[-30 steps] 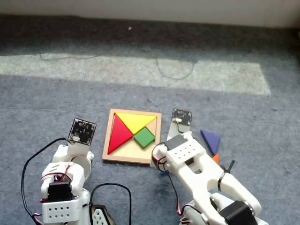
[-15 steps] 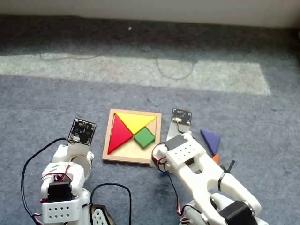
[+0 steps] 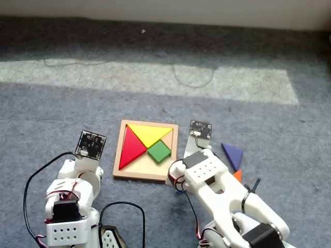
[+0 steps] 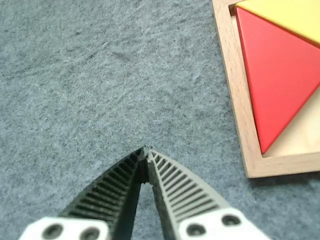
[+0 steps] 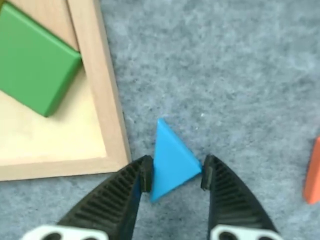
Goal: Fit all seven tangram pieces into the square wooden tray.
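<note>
We take the small light-blue triangular piece (image 5: 170, 160) as the piece to pick up. It lies flat on the grey carpeted desk (image 5: 240, 75), just outside the near corner of the square wooden tray (image 5: 107, 110), close to the rim but apart from it. The right jaws sit around it. The jaw on the tray side is beside the triangle's long edge and the other is near the opposite corner, but they are not yet closed onto the piece, with it not yet lifted. That long edge runs straight out along the line of the jaws and roughly parallel to the tray wall beside it.

What the next move turns on, as we see it, is that the tray lies directly to the long-edge side. Bare wood shows just inside that wall, next to the green square block (image 5: 35, 75). The piece should therefore only need gripping, lifting over the rim and moving a short way sideways, perhaps with a turn to match the gap.

The right arm (image 3: 217, 181) is clearly the nearer one. The left arm (image 3: 72, 191) is on the far side of the tray, beside the large red triangle (image 4: 280, 75). Its jaws are pressed together, hold nothing, and point at the bare desk. An orange piece (image 5: 312, 172) and a dark purple triangle (image 3: 232, 154) wait outside the tray on the right arm's side.
</note>
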Robot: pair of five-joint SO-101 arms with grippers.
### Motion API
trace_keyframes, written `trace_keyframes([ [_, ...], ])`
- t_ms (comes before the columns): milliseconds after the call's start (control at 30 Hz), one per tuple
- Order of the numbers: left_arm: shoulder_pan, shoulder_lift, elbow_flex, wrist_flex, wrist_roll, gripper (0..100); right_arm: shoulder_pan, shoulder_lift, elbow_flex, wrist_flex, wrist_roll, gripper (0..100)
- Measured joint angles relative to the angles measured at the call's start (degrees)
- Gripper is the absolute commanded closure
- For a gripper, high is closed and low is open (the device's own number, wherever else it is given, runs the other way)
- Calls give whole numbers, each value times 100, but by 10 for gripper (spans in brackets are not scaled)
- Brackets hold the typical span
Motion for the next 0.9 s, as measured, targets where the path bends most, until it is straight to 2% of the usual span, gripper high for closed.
trace_keyframes([
  [100,0,0,0,0,0,994,0,0,0,0,0,833],
  [300,0,0,0,0,0,994,26,0,0,44,246,954],
  [533,0,0,0,0,0,994,316,0,26,62,501,955],
  [733,0,0,0,0,0,994,677,-97,26,53,1319,957],
  [900,0,0,0,-9,0,994,747,-774,-79,211,1890,957],
])
